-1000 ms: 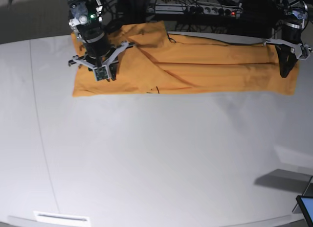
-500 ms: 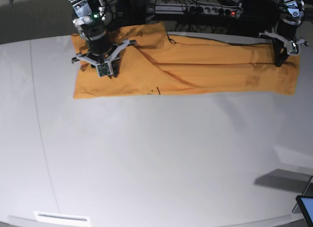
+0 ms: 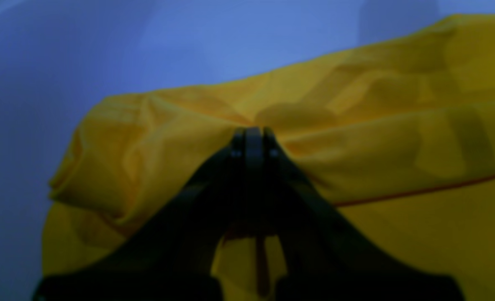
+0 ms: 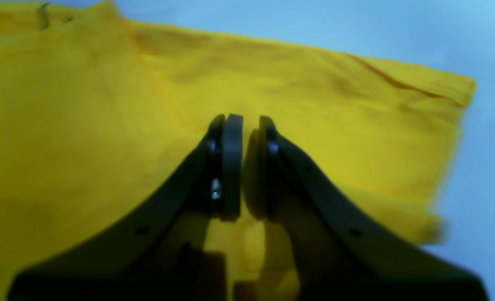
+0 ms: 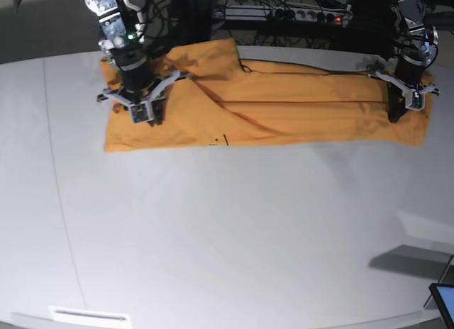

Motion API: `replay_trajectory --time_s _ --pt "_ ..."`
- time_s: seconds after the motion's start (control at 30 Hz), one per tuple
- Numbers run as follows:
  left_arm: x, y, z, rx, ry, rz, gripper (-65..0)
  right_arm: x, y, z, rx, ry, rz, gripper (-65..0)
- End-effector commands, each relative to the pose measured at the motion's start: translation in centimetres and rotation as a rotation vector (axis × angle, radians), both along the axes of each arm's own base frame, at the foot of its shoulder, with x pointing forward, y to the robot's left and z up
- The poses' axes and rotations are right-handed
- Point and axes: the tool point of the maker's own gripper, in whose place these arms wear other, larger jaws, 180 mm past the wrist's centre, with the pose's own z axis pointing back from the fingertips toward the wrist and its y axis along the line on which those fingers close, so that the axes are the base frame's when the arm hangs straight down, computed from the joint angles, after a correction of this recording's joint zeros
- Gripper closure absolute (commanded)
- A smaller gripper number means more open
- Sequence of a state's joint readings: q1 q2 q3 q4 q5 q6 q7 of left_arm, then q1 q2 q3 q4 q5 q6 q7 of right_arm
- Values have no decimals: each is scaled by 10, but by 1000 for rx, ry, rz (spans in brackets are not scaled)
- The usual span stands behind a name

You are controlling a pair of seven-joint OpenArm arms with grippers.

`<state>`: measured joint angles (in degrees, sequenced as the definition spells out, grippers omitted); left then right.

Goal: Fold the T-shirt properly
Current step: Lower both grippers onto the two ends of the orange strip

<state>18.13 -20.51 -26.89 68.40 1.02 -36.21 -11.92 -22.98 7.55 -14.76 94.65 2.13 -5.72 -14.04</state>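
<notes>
Both grippers were seen coming down with the T-shirt, an orange-yellow garment spread as a long band above the far side of a white table. At the end of the band on the base view's right, the left gripper was shown with its dark fingers pressed fully together; cloth was bunched and puckered right at the tips, so a pinch of fabric appeared to be clamped there, though the blur left the hold itself unclear. A thin dark line was visible running across the cloth beside it. At the opposite end, the right gripper was seen with its two pads nearly together, a narrow slit being left between them. Yellow showed through that slit, and fabric was gripped there. Its tips were placed on the shirt, near a folded edge and the garment's corner. A small dark mark was noted near the shirt's front edge.
</notes>
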Motion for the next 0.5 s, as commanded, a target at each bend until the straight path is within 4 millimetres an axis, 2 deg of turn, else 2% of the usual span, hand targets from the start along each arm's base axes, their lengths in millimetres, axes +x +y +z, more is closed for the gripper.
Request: replay_trajectory --time_s 0.0,0.3,0.47 --pt "-2 -2 -4 16 39 -27 0 -23 -29 -29 -86 155 -62 -68" --pt "1 -30 -20 -4 88 -102 0 -11 -79 -30 -134 149 -181 -68" --pt "20 -48 -25 22 157 -142 0 -1 -101 -43 -157 176 -209 -68"
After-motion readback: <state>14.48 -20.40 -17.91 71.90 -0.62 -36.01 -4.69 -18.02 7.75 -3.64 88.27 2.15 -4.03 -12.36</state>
